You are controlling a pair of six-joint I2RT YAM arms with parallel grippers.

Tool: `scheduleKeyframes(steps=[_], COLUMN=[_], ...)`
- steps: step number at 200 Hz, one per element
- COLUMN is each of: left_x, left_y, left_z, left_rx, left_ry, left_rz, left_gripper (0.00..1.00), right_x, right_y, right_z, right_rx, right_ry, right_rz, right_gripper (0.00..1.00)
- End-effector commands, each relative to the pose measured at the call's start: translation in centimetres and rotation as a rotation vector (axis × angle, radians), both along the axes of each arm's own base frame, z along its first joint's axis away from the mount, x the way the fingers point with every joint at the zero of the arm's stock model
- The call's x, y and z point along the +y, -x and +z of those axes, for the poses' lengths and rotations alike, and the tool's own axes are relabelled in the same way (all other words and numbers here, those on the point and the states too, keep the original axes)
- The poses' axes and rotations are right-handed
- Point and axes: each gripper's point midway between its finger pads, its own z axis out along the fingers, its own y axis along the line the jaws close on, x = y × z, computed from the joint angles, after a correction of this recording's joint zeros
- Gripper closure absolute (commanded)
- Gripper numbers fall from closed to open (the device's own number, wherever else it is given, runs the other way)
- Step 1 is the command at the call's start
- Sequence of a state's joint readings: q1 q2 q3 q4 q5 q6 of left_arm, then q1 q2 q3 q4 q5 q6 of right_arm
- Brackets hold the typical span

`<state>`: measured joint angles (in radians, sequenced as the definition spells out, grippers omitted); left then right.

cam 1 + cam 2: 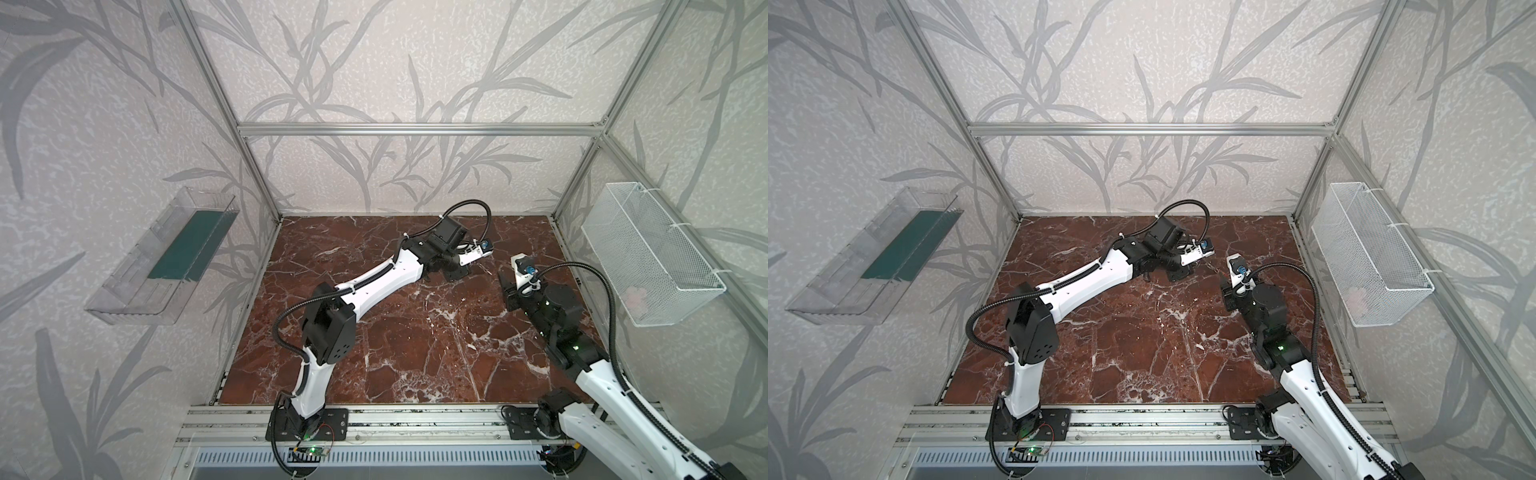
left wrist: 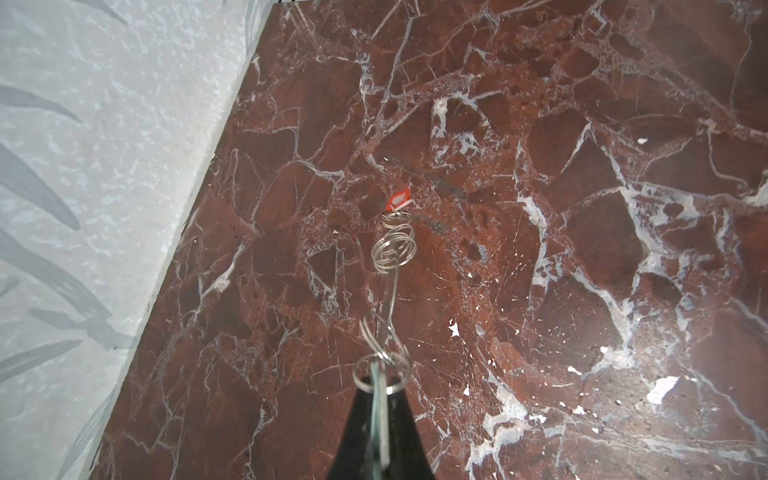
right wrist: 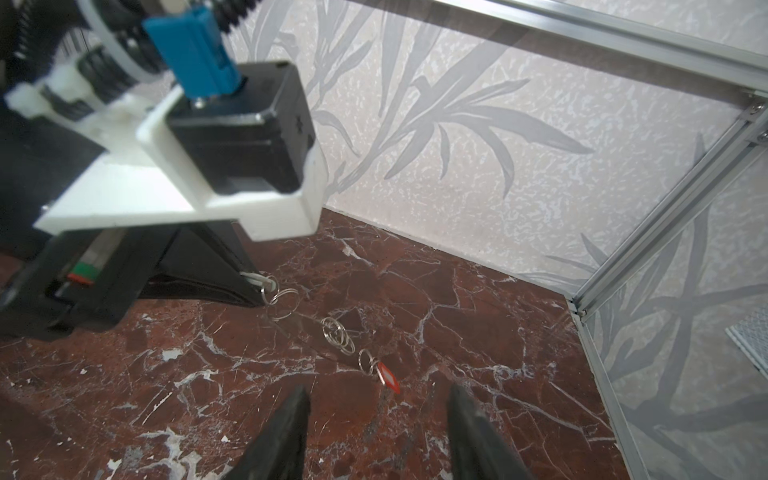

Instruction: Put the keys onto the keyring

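Left wrist view shows the left pincer (image 2: 379,388) pressed together on a white tag (image 2: 380,401). From it the keyring (image 2: 394,249), a string of silver rings, runs straight away to a red tag (image 2: 400,198) at its far end. In both top views the two arms meet in the upper right of the brown marble surface (image 1: 395,332). They stand close to the back wall and not far from the right corner post, so room is tight there. The lower left stretch of the surface lies open.

A wire basket (image 1: 648,257) hangs on the right wall and a clear tray (image 1: 166,257) on the left wall, both off the surface.

The right wrist view shows the right pincer (image 3: 376,399) with jaws apart and gripping nothing. The red tag (image 3: 388,378) lies just ahead of its tips. The ring string's long axis points from the left pincer (image 3: 259,286) toward the right one.
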<state>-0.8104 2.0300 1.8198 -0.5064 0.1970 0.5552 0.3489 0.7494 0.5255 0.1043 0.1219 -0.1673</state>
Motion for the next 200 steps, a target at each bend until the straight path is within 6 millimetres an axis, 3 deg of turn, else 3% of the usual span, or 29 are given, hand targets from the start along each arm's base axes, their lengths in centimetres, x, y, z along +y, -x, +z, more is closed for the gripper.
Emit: scheduleKeyframes(steps=[1,18,111,131,159,172,184,195,200], left_x=[1.0,2.8,12.8,14.0,15.7,16.9,18.5,20.3,21.3], left_y=[0.5,0.9,3.8,4.0,4.1,3.6,3.0,2.3,2.0], left_z=[-3.9,-6.5,-12.8,-13.5,-13.0,-11.5,-9.6,-7.5,-6.6], left_rx=[-0.026,-0.027,0.029,0.047,0.089,0.101,0.096,0.073,0.053], left_ry=[-0.08,-0.156,-0.361,-0.374,-0.363,-0.284,-0.191,-0.097,-0.056], left_rz=[-0.069,-0.064,0.083,0.122,0.225,0.32,0.428,0.528,0.581], left_gripper=[1.0,1.0,0.97,0.76,0.61,0.54,0.41,0.23,0.09], right_x=[-0.3,-0.2,0.6,1.0,0.8,0.4,0.2,-0.2,-0.5], right_y=[0.5,0.8,0.6,0.2,-0.4,-0.9,-1.4,-2.1,-2.4], right_z=[-1.1,-1.6,-5.4,-6.0,-6.3,-6.3,-6.7,-7.2,-7.3], right_rx=[0.033,0.054,0.182,0.199,0.197,0.179,0.179,0.187,0.182], right_ry=[-0.006,-0.005,-0.004,-0.005,0.021,0.036,0.025,0.022,0.02], right_rz=[-0.011,0.004,0.031,0.04,0.026,0.007,0.008,-0.002,-0.012], right_gripper=[0.47,0.47,0.46,0.45,0.41,0.38,0.34,0.28,0.23])
